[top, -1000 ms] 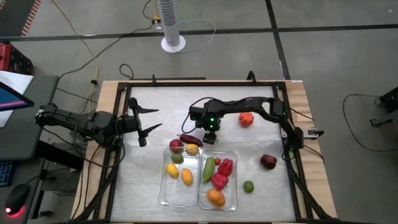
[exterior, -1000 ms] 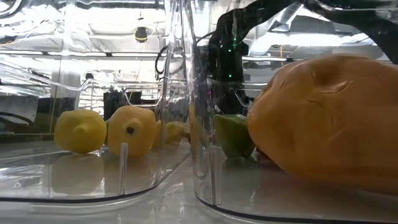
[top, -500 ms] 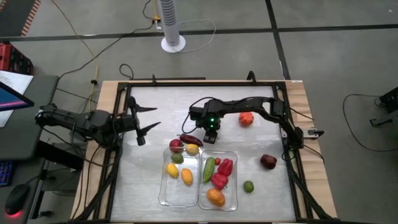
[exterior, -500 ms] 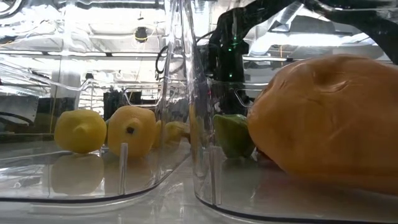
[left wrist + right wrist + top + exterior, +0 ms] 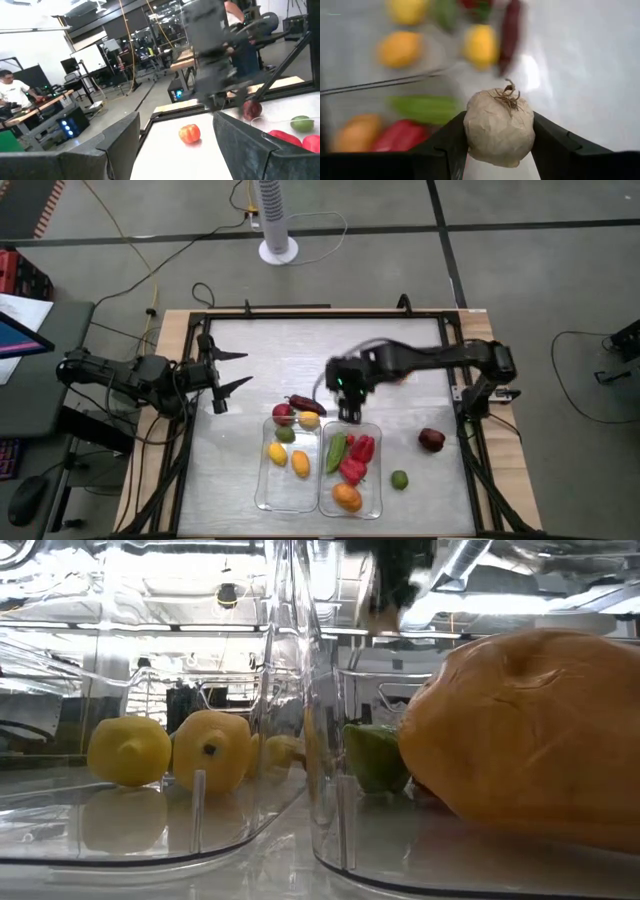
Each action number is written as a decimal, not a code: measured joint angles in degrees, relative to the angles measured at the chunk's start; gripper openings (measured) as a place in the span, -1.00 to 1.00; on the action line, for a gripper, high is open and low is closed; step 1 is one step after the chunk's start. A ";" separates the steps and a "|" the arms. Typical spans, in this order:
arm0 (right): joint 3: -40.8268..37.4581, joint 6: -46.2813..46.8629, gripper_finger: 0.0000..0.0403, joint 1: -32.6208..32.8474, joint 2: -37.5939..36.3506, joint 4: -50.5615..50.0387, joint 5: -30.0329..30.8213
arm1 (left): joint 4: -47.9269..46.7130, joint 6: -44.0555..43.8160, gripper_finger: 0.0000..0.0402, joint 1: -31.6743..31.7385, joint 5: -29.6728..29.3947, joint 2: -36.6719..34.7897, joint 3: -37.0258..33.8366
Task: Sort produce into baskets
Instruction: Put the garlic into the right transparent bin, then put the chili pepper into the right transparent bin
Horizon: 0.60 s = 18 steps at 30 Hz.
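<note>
Holding a pale, papery garlic bulb (image 5: 499,126) between its fingers (image 5: 448,141), your right gripper (image 5: 350,402) hung above the far edge of the right basket (image 5: 376,470), near the middle of the bench (image 5: 250,345). That basket held a green pepper (image 5: 336,451), red peppers (image 5: 358,457) and an orange fruit (image 5: 347,497) at its near end. Touching it along one long side, the left basket (image 5: 264,480) held a yellow lemon (image 5: 277,452), an orange-yellow fruit (image 5: 300,464) and a green piece (image 5: 285,434). At the far rim of the left basket you had a dark red apple (image 5: 283,414), a yellow fruit (image 5: 310,420) and a long dark chili (image 5: 305,404) bunched together; whether they lay inside or just outside the rim could not be told. Out on the bench, a maroon fruit (image 5: 431,440) sat near the right edge, a small green lime (image 5: 399,479) lay just right of the right basket, and a red tomato (image 5: 189,133) lay behind the right arm. Your left gripper (image 5: 222,378) waited near the bench's left edge, fingers spread wide and holding nothing.
</note>
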 joint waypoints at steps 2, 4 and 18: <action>-1.19 1.50 0.08 3.73 -1.47 1.32 -0.20 | 0.04 -0.61 0.19 0.00 0.01 0.06 0.00; -2.10 3.09 0.11 7.28 -1.79 1.93 -0.19 | 0.04 -1.32 0.19 -0.02 0.05 0.08 -0.02; -5.64 8.00 0.37 12.69 -0.61 9.38 4.09 | 0.15 -2.96 0.19 -0.04 0.10 0.46 -0.02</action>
